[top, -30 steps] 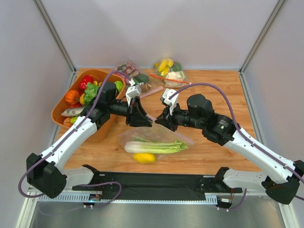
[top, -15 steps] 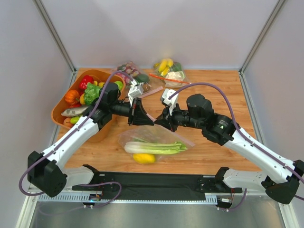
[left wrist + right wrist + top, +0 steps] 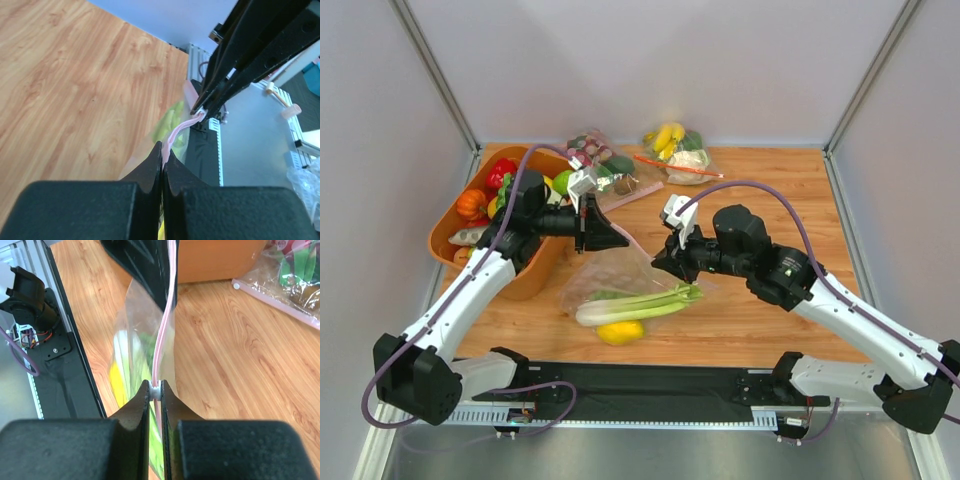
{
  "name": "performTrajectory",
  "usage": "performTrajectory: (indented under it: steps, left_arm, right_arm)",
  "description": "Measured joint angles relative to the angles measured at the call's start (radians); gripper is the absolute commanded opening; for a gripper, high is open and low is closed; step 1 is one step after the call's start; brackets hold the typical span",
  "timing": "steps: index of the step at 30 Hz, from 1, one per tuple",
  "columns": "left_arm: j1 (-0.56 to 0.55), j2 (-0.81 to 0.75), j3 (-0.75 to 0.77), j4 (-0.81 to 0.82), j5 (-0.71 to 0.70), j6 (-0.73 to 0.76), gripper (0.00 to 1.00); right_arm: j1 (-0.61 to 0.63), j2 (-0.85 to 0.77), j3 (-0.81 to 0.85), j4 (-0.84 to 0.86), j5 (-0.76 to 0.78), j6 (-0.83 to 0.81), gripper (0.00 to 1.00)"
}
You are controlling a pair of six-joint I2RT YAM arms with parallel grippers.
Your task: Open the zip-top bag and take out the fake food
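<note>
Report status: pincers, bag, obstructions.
Left pincer and right pincer both shut on the pink zip strip, taut between them. Zip-top bag raised at that edge, fake food inside. Orange bin beside it, other bags farther back.

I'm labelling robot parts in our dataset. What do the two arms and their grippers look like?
The left arm and right arm have slim white links, black joints and black bases. A purple cable loops along each. The left gripper and right gripper have flat, tapering black fingers, with a white bracket at each wrist.
</note>
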Motion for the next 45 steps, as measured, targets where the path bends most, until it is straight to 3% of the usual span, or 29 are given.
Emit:
performTrajectory:
  steps: [21, 31, 32, 35, 38, 45]
  left_arm:
    - [0.158, -0.031, -0.018, -0.087, -0.442, -0.017, 0.00]
    - [0.184, -0.040, -0.026, -0.101, -0.447, -0.050, 0.00]
    - [0.188, -0.040, -0.026, -0.097, -0.429, -0.050, 0.00]
    - [0.197, -0.037, -0.035, -0.041, -0.352, -0.063, 0.00]
    - [0.195, -0.037, -0.061, 0.040, -0.251, -0.081, 0.00]
    - [0.094, -0.039, -0.062, 0.033, -0.064, -0.038, 0.00]
  right_arm:
    - [-0.013, -0.058, -0.050, -0.088, 0.061, 0.011, 0.00]
    - [-0.015, -0.082, -0.066, -0.120, 0.077, 0.033, 0.01]
    - [-0.015, -0.082, -0.066, -0.125, 0.075, 0.035, 0.04]
    - [-0.015, -0.076, -0.045, -0.158, 0.054, 0.048, 0.42]
    - [-0.015, -0.057, 0.013, -0.165, 0.022, 0.065, 0.56]
    - [-0.015, 0.000, 0.139, -0.065, 0.009, 0.066, 0.62]
